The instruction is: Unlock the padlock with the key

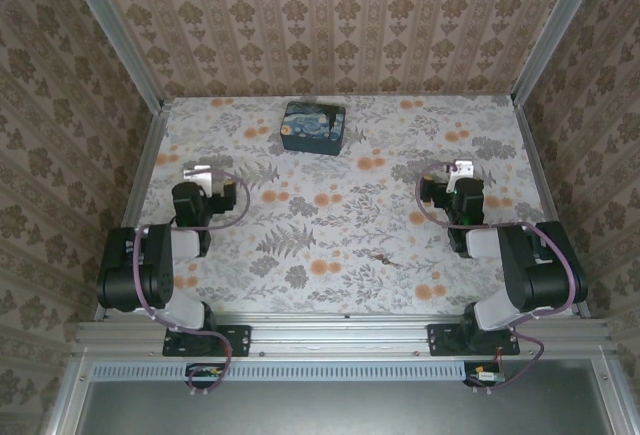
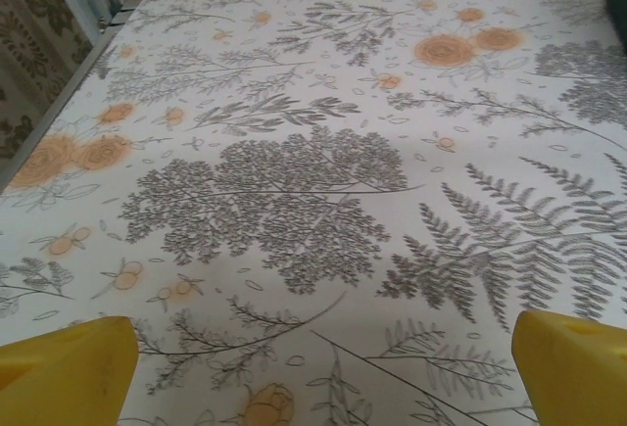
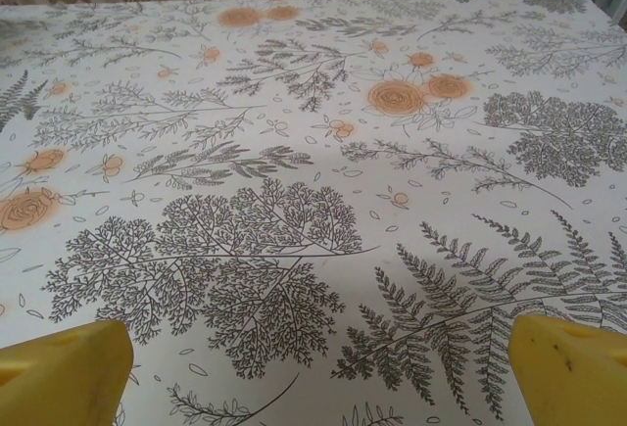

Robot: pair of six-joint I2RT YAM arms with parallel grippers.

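Observation:
A small, thin dark object (image 1: pixel 383 255) lies on the floral cloth in front of centre; it may be the key, but it is too small to tell. The padlock is out of view. My left gripper (image 1: pixel 200 172) hovers over the left side of the table, open, its yellow fingertips (image 2: pixel 69 367) wide apart over bare cloth. My right gripper (image 1: pixel 459 169) hovers over the right side, also open, with yellow fingertips (image 3: pixel 573 372) spread and nothing between them. The midpoints of the left gripper (image 2: pixel 313 377) and the right gripper (image 3: pixel 313 377) sit over printed ferns.
A dark blue box (image 1: pixel 313 127) with a swirling painted lid stands at the back centre; its corner (image 2: pixel 620 0) shows at the left wrist view's right edge. Patterned walls and metal rails (image 1: pixel 140 170) enclose the table (image 1: pixel 330 285) on three sides.

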